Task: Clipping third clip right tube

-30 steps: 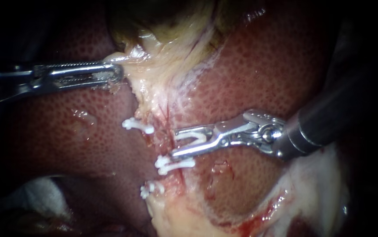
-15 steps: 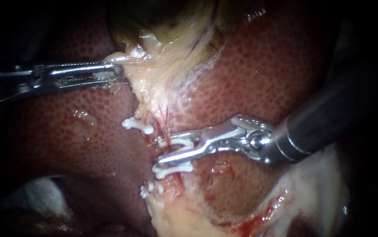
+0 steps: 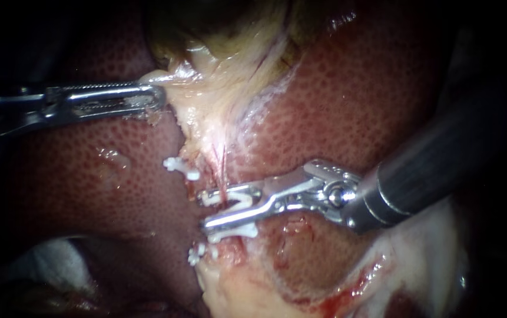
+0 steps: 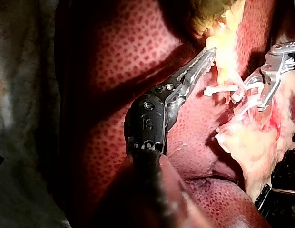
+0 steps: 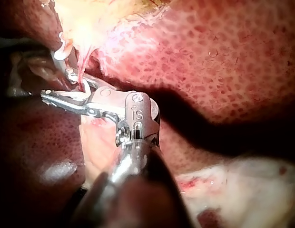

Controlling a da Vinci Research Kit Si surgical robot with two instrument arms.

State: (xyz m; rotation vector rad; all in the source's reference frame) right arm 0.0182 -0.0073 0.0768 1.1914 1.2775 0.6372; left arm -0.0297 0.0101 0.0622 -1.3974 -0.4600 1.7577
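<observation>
Only the endoscope view takes in everything. The left instrument (image 3: 158,97) enters from 9 o'clock, and its jaws are pressed together on the edge of the pale tissue (image 3: 206,106) at about 11 o'clock from the middle. The right instrument (image 3: 206,210) enters from 3 o'clock, with its jaws at about 7 o'clock from the middle. They stand apart and hold an open clip (image 3: 238,197), 1 leg against each jaw.

The right tube (image 3: 222,168) is a thin pink strand with red streaks. It runs down from the pale tissue at 12 o'clock and passes into the mouth of the open clip, with a jaw on each side of it.

3 shut clips show in this view:
- 1 shut clip (image 3: 181,168) lies at 11 o'clock from the jaw tips.
- Another (image 3: 232,231) sits on the same tube, touching the underside of the lower jaw.
- The last (image 3: 197,254) is at 6 o'clock.

The spotted red liver (image 3: 353,88) lies all around.

The left wrist view adds the toothed face of the left instrument's jaw, whose tip is buried in yellow-white tissue. It also shows a ragged pale stump (image 4: 242,137) beyond the clips.

The right wrist view hides most of the shut clips. What it does show is the tube (image 5: 83,71) dropping from the pale tissue into the gap between the right instrument's jaws.
</observation>
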